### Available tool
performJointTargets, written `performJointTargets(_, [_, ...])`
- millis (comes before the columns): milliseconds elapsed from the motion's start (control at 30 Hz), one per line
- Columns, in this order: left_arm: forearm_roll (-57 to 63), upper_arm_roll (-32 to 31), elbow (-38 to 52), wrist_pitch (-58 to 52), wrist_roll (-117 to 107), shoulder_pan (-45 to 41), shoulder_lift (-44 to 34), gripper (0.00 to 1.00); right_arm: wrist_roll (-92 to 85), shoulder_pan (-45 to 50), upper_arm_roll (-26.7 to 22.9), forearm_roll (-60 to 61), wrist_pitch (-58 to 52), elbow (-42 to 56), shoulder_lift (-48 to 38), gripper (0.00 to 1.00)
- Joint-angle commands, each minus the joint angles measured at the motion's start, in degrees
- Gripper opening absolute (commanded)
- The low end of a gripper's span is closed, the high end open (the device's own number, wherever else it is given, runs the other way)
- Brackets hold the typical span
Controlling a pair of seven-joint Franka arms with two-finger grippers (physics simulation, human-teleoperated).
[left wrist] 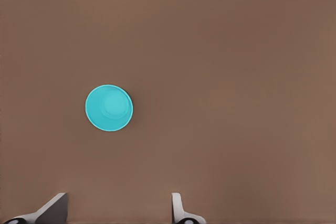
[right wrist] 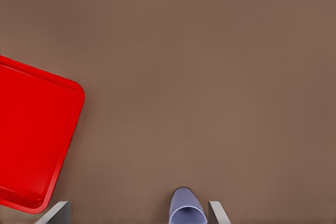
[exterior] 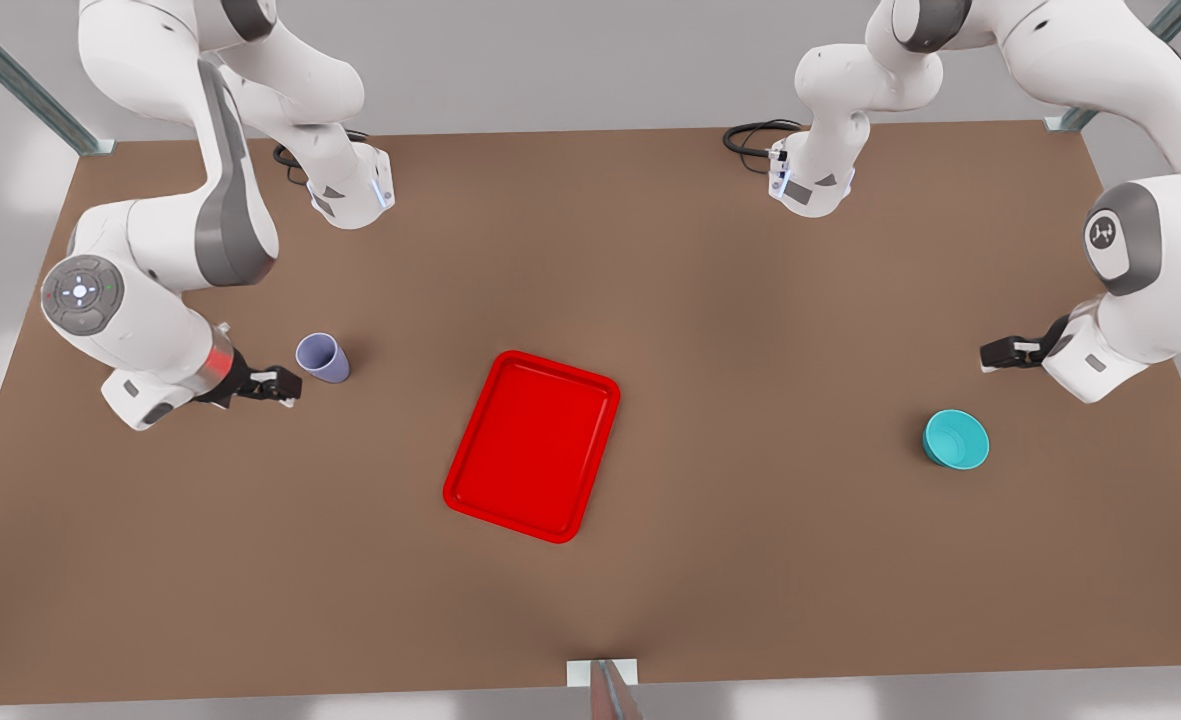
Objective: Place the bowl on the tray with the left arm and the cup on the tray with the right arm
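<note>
The teal bowl point(exterior: 957, 439) point(left wrist: 108, 107) stands upright on the brown table at the front view's right. My left gripper point(exterior: 995, 355) point(left wrist: 118, 208) hovers behind and above it, open, with nothing between its fingers. The lilac cup point(exterior: 323, 357) point(right wrist: 185, 211) stands upright at the front view's left. My right gripper point(exterior: 280, 385) point(right wrist: 139, 211) is open right beside the cup; in the right wrist view the cup sits between the fingertips, close to one of them, and I cannot tell whether they touch. The red tray point(exterior: 535, 445) point(right wrist: 31, 140) lies bare at the table's middle.
Both arm bases point(exterior: 350, 190) point(exterior: 815, 180) stand at the table's far edge with black cables point(exterior: 755, 135) beside them. A small mount point(exterior: 602, 680) sits at the middle of the near edge. Wide brown tabletop lies between the tray and each object.
</note>
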Motion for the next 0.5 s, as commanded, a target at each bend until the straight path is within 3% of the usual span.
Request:
performJointTargets(0, [0.5,0.0,0.1,0.0,0.0,0.0,0.0,1.00,0.0,-0.2,0.0,0.1,0.0,0.1,0.0,1.00])
performJointTargets(100, [-0.2,0.0,-2.1,0.1,0.4,2.3,0.2,1.00,-0.1,0.0,0.0,0.2,0.0,0.1,0.1,1.00])
performJointTargets(133, [-8.2,0.0,-3.0,0.8,3.9,7.5,3.7,1.00,-0.2,-0.5,0.0,0.5,0.0,0.7,2.5,1.00])
performJointTargets(267, [-18.6,0.0,-3.1,12.5,14.2,15.5,17.2,1.00,-0.2,-1.0,-0.3,0.4,0.0,3.1,4.4,1.00])
performJointTargets(467, [-28.9,0.0,-11.7,30.4,29.4,17.8,22.2,1.00,-0.9,-1.8,-0.3,0.3,0.8,6.2,8.2,1.00])
